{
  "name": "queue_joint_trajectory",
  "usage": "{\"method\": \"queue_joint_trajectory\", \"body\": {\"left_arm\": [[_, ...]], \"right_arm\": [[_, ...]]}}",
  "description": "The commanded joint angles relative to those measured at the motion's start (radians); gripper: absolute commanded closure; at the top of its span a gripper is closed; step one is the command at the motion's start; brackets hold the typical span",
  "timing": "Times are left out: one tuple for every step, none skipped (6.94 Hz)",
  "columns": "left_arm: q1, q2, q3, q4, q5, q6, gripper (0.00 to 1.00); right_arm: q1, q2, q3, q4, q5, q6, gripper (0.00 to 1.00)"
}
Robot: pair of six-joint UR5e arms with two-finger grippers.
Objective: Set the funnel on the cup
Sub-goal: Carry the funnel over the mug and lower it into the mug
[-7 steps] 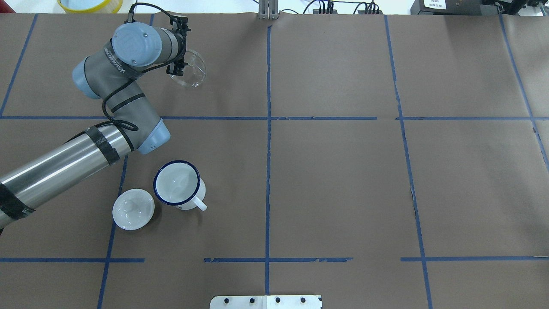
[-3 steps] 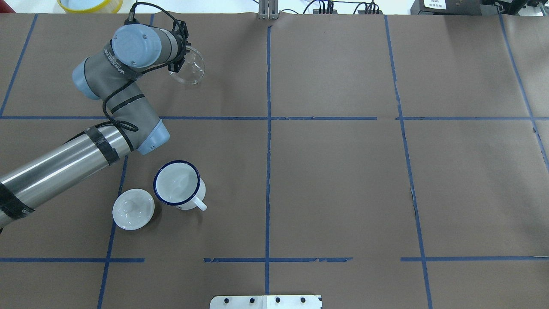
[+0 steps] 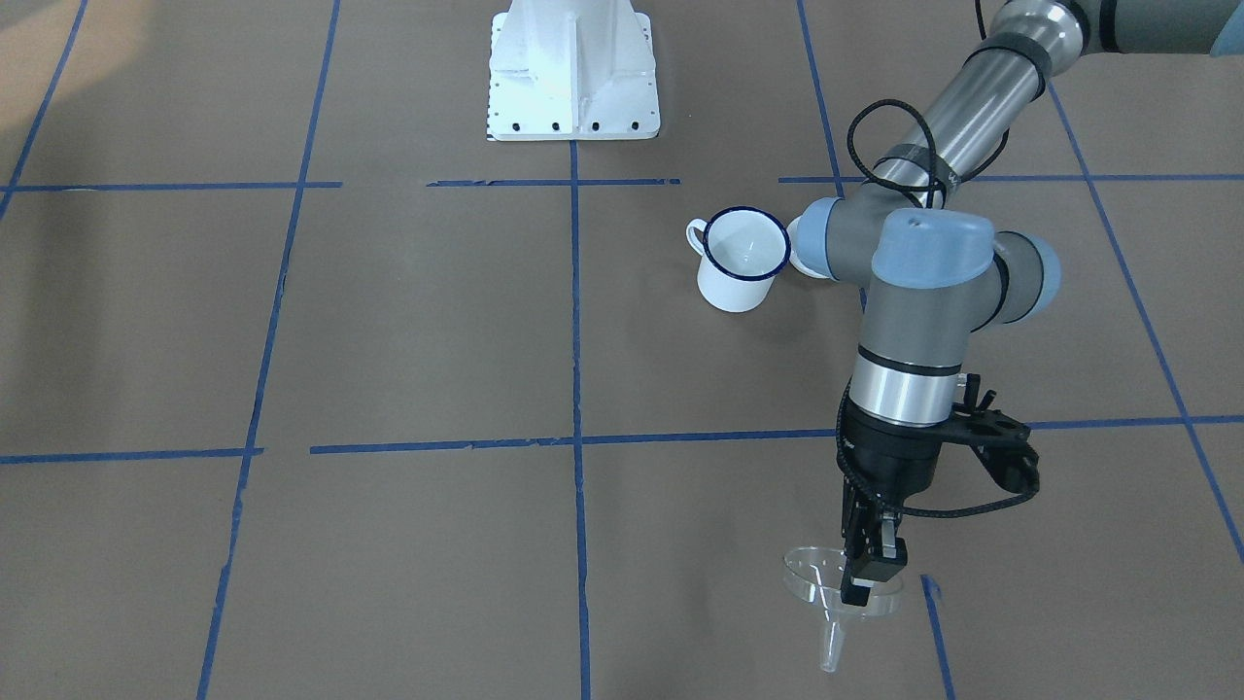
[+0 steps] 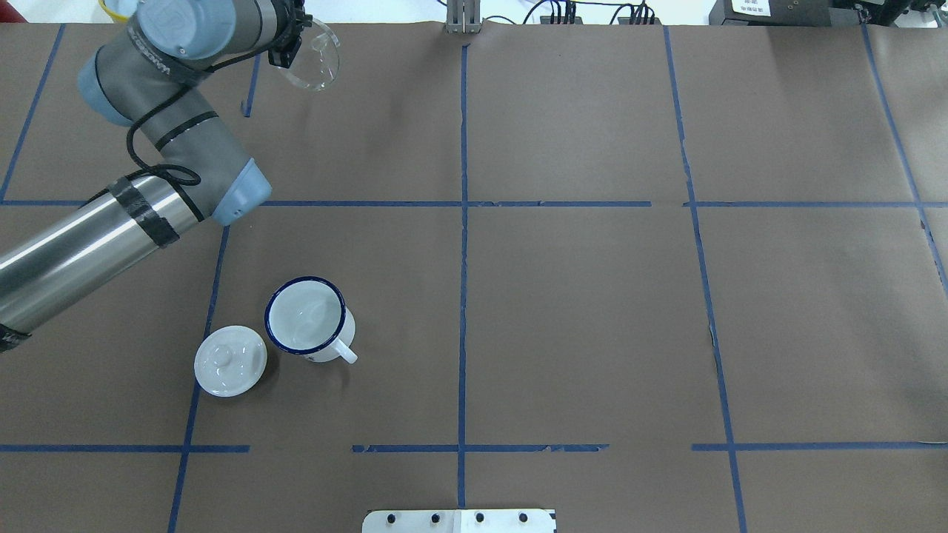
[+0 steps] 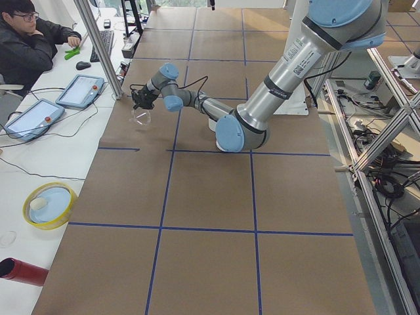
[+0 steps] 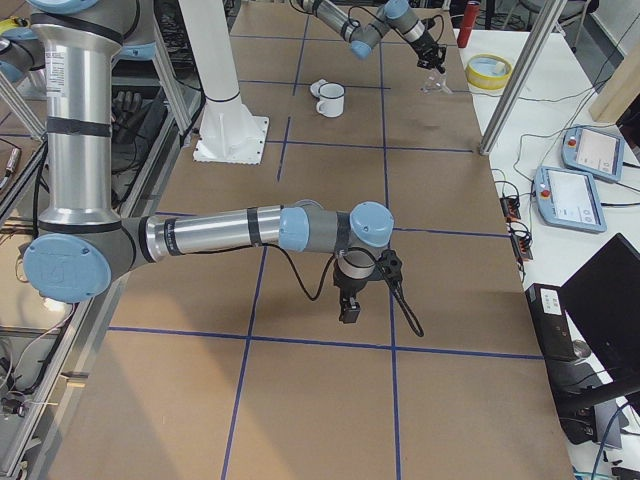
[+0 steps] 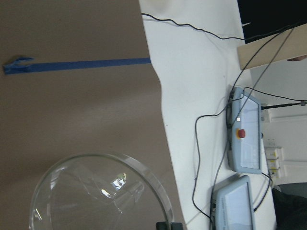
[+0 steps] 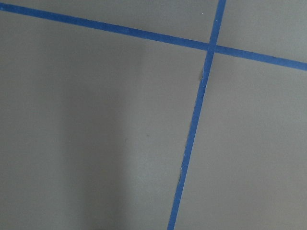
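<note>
My left gripper (image 3: 860,574) is shut on the rim of the clear funnel (image 3: 814,576) and holds it above the table's far left part, spout pointing down. The funnel also shows in the overhead view (image 4: 317,65) beside the gripper (image 4: 285,48), and fills the lower left wrist view (image 7: 96,191). The white mug with a blue rim (image 4: 306,317) stands upright and empty in the left near part, well apart from the funnel. My right gripper (image 6: 347,305) hangs over bare table; I cannot tell if it is open or shut.
A small round white knobbed lid (image 4: 230,360) lies just left of the mug. A yellow bowl (image 5: 49,205), a red can (image 5: 23,271), tablets (image 5: 80,90) and a seated operator (image 5: 26,39) are beyond the table's far edge.
My left gripper has risen and moved toward the far edge with the funnel in it. The mug and lid have not moved.
</note>
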Motion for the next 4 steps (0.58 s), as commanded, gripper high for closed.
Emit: {"method": "queue_joint_trajectory", "body": {"left_arm": [[-0.03, 0.098, -0.288, 0.233, -0.198, 0.208, 1.0], [-0.03, 0.158, -0.513, 0.451, -0.277, 0.333, 1.0], [-0.018, 0.175, -0.687, 0.702, -0.332, 0.399, 1.0], [0.071, 0.171, -0.769, 0.871, -0.356, 0.432, 1.0]], "right_arm": [[0.0, 0.0, 0.0, 0.0, 0.0, 0.0, 0.0], [0.0, 0.0, 0.0, 0.0, 0.0, 0.0, 0.0], [0.0, 0.0, 0.0, 0.0, 0.0, 0.0, 0.0], [0.0, 0.001, -0.002, 0.0, 0.0, 0.0, 0.0]]}}
